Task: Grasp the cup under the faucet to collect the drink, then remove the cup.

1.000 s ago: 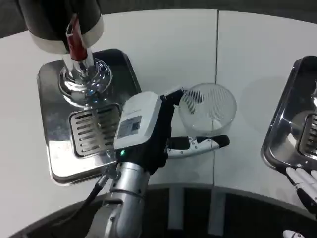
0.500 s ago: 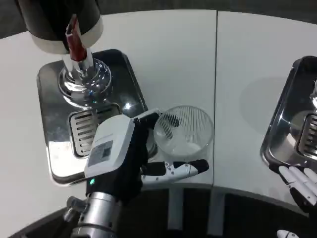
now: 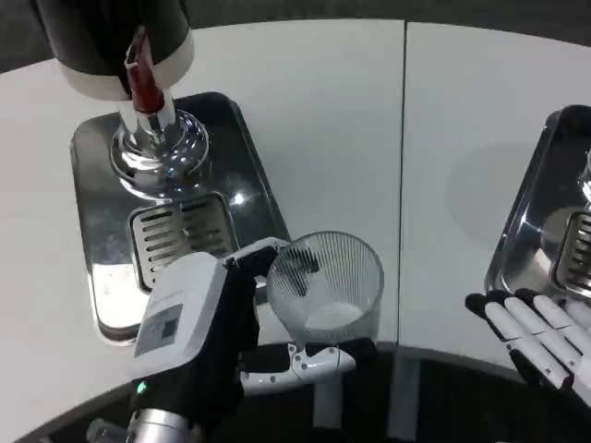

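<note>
While the clear cup is gripped by the left hand beside the drip tray, the right hand is held open.

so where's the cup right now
In the head view the clear cup is near the table's front edge, held by the left hand, just right of the steel drip tray and off from under the faucet.

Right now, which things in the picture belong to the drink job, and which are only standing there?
For the job:
- cup, clear, held by the left hand
- faucet, red handle
- drip tray under it

Not part of it:
- second tray at the right edge
- right hand, holding nothing
- table
</note>
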Motion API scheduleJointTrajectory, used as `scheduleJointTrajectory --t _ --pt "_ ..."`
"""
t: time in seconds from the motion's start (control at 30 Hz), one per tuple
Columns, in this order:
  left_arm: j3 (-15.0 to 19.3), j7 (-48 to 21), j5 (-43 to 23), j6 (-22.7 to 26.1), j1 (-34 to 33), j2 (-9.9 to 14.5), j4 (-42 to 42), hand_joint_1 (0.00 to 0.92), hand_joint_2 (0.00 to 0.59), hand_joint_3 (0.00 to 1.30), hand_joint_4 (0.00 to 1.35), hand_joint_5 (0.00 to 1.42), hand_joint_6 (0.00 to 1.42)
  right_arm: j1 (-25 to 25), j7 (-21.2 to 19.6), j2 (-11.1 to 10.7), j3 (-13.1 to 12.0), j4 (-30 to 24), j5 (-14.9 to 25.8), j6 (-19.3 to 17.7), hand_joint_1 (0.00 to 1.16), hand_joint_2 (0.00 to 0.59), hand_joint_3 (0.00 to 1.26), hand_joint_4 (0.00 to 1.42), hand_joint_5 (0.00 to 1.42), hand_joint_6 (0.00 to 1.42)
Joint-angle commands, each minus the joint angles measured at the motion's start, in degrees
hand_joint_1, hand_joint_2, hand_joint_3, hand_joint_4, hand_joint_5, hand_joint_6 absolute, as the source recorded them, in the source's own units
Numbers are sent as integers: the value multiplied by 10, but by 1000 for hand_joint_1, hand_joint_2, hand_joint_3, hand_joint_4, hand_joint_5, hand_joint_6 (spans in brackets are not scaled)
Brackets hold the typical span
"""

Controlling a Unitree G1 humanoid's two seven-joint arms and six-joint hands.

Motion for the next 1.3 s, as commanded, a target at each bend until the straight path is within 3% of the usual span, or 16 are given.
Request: scheduleJointTrajectory --t 0.03,0.4,0.77,1.3 --pt "-7 -7 14 -11 8 -7 -26 677 11 958 1030 1237 1398 10 -24 1 -9 11 -10 -24 91 472 0 0 0 0" --pt "-16 -18 21 -12 52 -21 -66 677 9 958 1030 1237 1398 4 -41 6 -23 8 -8 -51 91 472 0 0 0 0" --pt "-22 -28 33 -8 89 -30 -102 677 7 958 1030 1237 1398 7 -23 6 -39 -24 36 -49 87 457 0 0 0 0" --pt "-20 -29 41 -10 101 -38 -111 677 5 958 1029 1237 1381 -13 4 17 -21 -37 33 -31 83 455 0 0 0 0"
